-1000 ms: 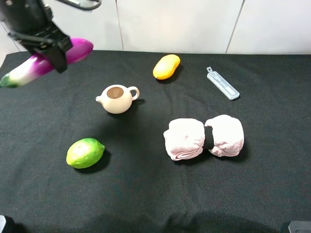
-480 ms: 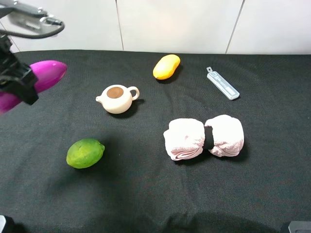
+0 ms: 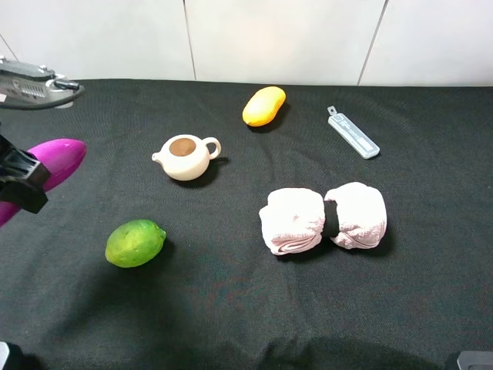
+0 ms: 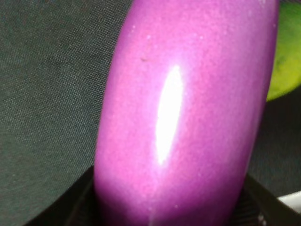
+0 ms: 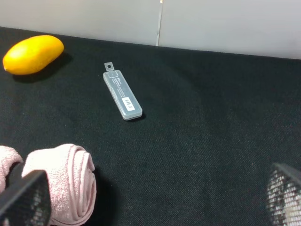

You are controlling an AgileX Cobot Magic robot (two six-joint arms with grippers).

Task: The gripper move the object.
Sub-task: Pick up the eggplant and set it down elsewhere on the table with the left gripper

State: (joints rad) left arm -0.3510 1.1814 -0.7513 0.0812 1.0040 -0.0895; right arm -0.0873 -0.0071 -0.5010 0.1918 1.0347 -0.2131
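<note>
Purple and glossy, the eggplant looked slick, rigid, probably light plastic; the left hand was clamped round its middle near the surface's left edge.

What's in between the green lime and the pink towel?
Nothing but bare black cloth. In the high camera view, the stretch from the lime to the rolled pink towel has no object on it.

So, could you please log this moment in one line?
left gripper: shut on purple vegetable | position: table, far left | right gripper: open
</note>
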